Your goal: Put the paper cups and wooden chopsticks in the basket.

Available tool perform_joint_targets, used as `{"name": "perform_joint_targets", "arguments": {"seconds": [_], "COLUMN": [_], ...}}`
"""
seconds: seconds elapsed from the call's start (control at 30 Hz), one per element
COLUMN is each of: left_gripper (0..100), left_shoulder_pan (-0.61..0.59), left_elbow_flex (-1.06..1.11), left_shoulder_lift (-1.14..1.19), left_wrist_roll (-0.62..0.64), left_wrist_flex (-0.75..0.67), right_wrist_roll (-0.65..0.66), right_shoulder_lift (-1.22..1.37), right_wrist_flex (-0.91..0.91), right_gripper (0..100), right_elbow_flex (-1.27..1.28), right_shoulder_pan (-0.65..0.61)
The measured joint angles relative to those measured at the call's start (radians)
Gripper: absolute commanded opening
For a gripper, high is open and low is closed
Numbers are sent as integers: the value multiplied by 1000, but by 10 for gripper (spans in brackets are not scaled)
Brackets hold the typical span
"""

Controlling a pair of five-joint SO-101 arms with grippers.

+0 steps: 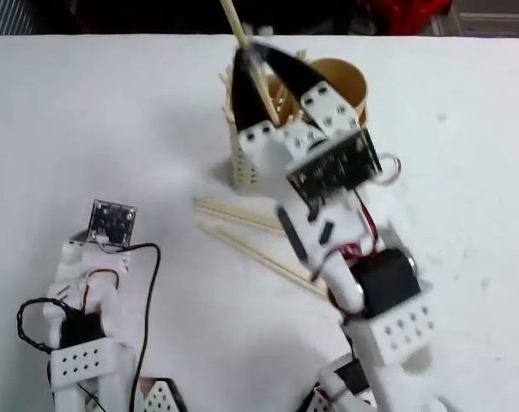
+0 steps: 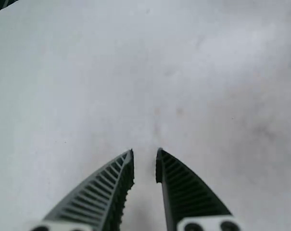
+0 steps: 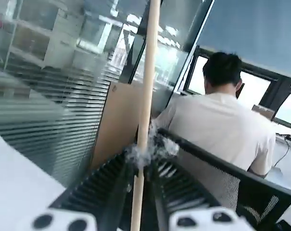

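The task is partly done: several wooden chopsticks already stand in the white basket [image 1: 244,167], and a brown paper cup [image 1: 343,81] rises just beside them, though the right arm hides whether it sits inside the basket or only against it. The right pincer [image 1: 249,56] is pressed together on one chopstick [image 1: 236,24], holding it upright over the basket's mouth; in its own wrist view the stick [image 3: 147,72] runs straight up between the jaws. What seems left is to drop this stick in and collect the loose chopsticks [image 1: 242,221] that lie flat on the counter [image 1: 113,112] just in front of the basket, partly under the right arm. The left pincer [image 2: 144,159] hangs over bare counter well away, jaws parted by a narrow gap and holding nothing.
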Motion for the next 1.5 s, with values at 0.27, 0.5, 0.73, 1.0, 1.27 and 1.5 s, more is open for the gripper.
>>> {"name": "perform_joint_targets", "arguments": {"seconds": [0.27, 0.5, 0.73, 1.0, 1.27, 1.5], "left_gripper": [94, 94, 94, 94, 94, 94], "left_shoulder_pan": [0, 0, 0, 0, 0, 0], "left_elbow_flex": [0, 0, 0, 0, 0, 0], "left_shoulder_lift": [0, 0, 0, 0, 0, 0], "left_wrist_roll": [0, 0, 0, 0, 0, 0], "left_wrist_flex": [0, 0, 0, 0, 0, 0], "right_wrist_roll": [-84, -313, -318, -318, -315, -46], "right_shoulder_lift": [278, 325, 331, 331, 160, -51], "right_wrist_flex": [-35, -38, -38, 12, 577, 819], "right_gripper": [17, 22, 144, 78, 77, 26], "right_elbow_flex": [-103, -106, -55, -48, 32, 138], "right_shoulder_pan": [89, 204, 210, 209, 152, -55]}}
